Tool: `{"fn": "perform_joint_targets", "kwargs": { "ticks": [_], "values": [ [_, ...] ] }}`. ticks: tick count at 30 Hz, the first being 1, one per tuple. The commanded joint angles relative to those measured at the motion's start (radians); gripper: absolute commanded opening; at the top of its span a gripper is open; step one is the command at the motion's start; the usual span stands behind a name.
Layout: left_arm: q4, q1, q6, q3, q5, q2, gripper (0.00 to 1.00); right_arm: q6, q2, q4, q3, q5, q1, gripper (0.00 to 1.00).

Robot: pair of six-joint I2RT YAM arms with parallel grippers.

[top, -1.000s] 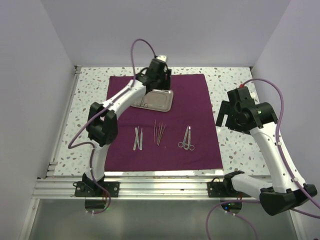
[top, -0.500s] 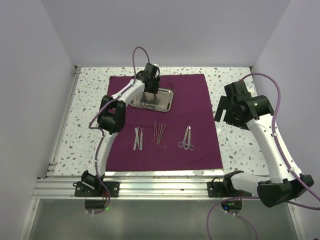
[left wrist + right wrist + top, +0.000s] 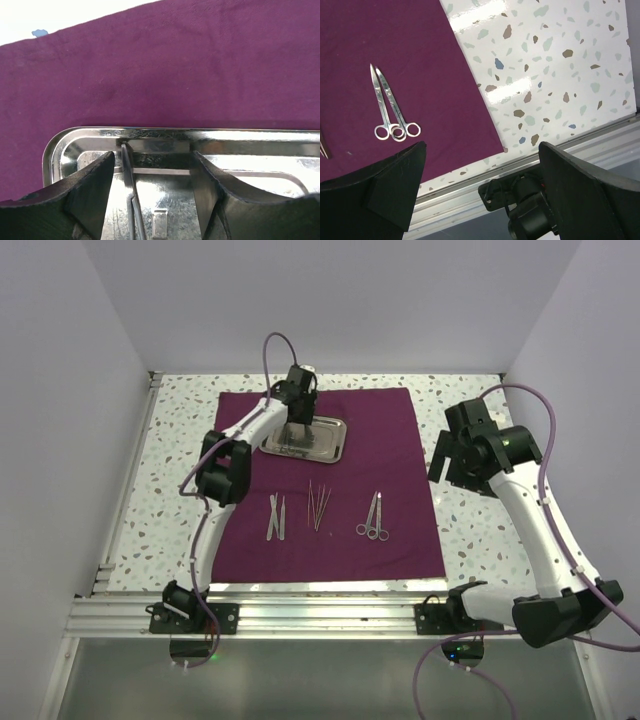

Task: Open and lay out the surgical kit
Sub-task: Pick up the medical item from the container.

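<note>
White walls enclose a speckled bench with the purple cloth spread flat at its middle. On the cloth's far part sits the steel tray. The left claw reaches down into it, fingers parted on either side of a slim metal instrument and not closed on it. Nearer lie tweezers, thin probes and ring-handled forceps, side by side. The right claw hangs above the cloth's right edge, spread wide and holding nothing.
</note>
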Motion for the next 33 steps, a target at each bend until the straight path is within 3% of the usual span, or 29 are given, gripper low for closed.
{"fn": "perform_joint_targets", "kwargs": {
  "ticks": [1,25,27,29,33],
  "values": [
    [0.025,0.019,-0.017,0.005,-0.007,0.018,0.65,0.009,0.008,-0.078,0.035,0.029,-0.004,0.98],
    [-0.096,0.064,-0.052,-0.055,0.162,0.110,0.23,-0.014,0.010,-0.057,0.010,0.035,-0.006,0.98],
    [-0.107,0.070,-0.056,-0.047,0.168,0.120,0.07,-0.016,0.008,-0.057,0.009,0.037,-0.006,0.98],
    [-0.131,0.073,-0.053,-0.022,0.163,0.131,0.00,-0.020,0.005,-0.057,0.006,0.040,-0.006,0.98],
    [-0.170,0.082,-0.042,0.011,0.168,0.153,0.00,-0.022,-0.001,-0.054,0.002,0.038,-0.007,0.98]
  ]
}}
